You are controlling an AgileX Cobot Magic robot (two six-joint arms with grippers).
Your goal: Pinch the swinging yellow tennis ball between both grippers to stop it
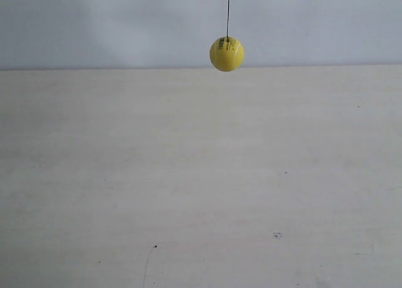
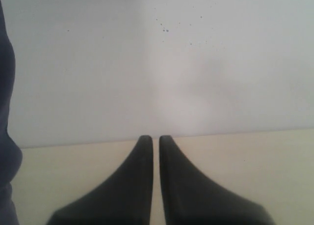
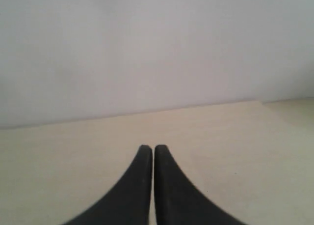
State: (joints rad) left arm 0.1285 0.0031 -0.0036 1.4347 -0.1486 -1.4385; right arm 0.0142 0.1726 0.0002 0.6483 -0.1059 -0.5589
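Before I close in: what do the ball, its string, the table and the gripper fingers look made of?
The ball: bright yellow, matte, likely felt, with dark print on top. The string: thin, dark, taut; cord or wire, cannot tell. The table: pale cream, matte, faintly streaked; perhaps laminate or painted wood. The left gripper and right gripper: black, smooth, dull sheen; probably plastic or rubber.

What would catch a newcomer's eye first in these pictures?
The yellow ball hangs on a thin dark string high in the exterior view, over the line where the pale table meets the wall, and no arm shows there. In the wrist views, the black left gripper and right gripper each point over the table with jaws shut. Neither view shows the ball.
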